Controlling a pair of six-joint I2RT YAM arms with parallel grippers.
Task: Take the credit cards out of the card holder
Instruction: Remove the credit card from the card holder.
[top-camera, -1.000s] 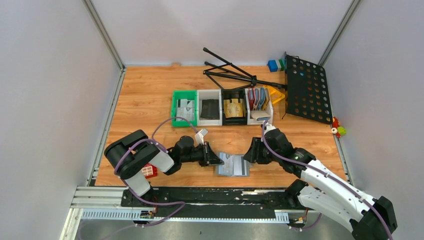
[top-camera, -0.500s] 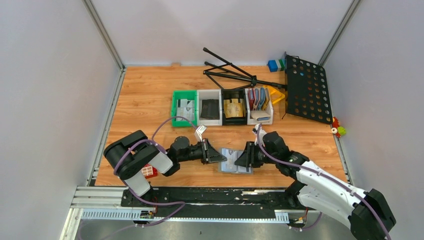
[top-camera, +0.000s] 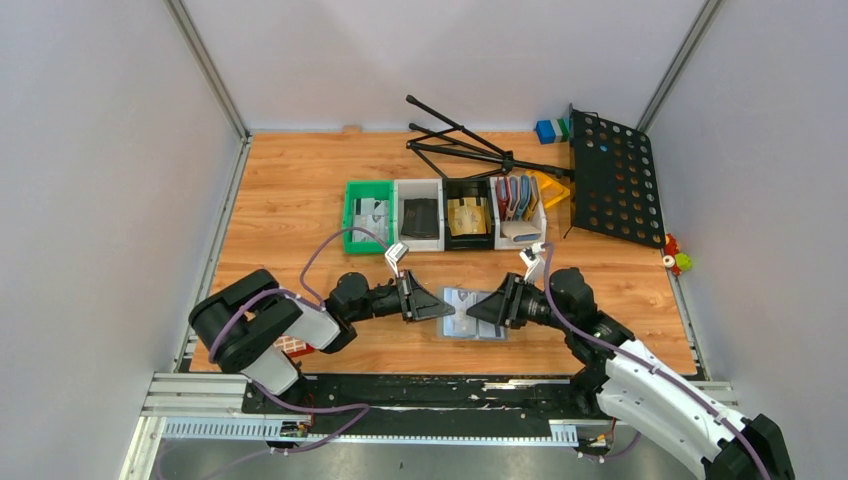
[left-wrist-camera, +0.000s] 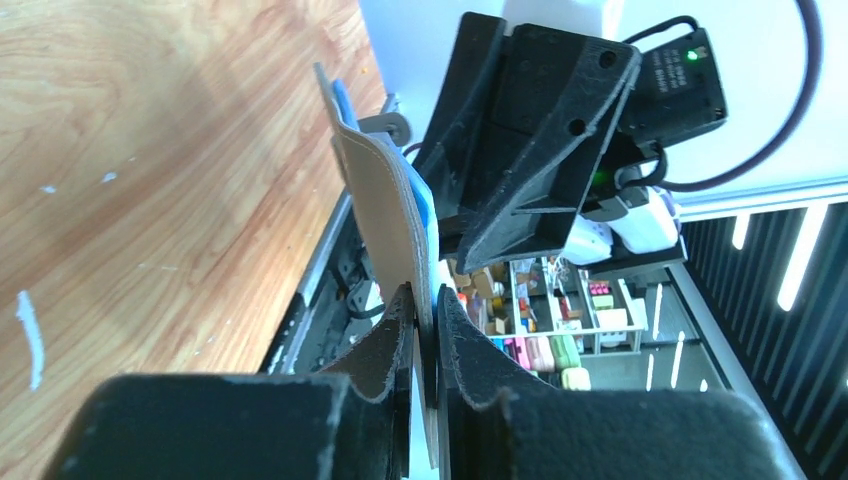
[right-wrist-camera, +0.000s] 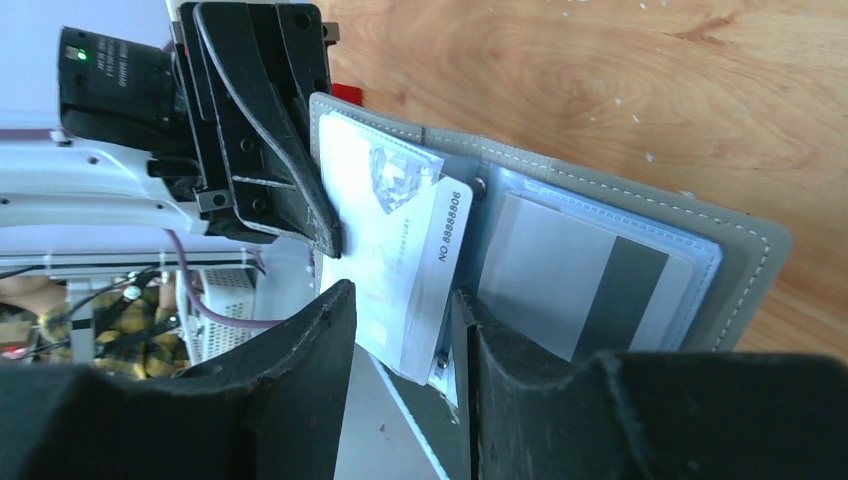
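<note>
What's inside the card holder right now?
A white numbered card juts from one pocket of the card holder; a grey striped card sits in the other. Cards beneath are hidden.

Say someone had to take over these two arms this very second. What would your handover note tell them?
Left gripper: shut on one edge of the open card holder.
Right gripper: fingers either side of a white card; grip unclear.
Cards: the white card sticks partly out of its pocket; a striped card sits fully in the other pocket.
Done: holder is open.
Left: pull both cards out.
</note>
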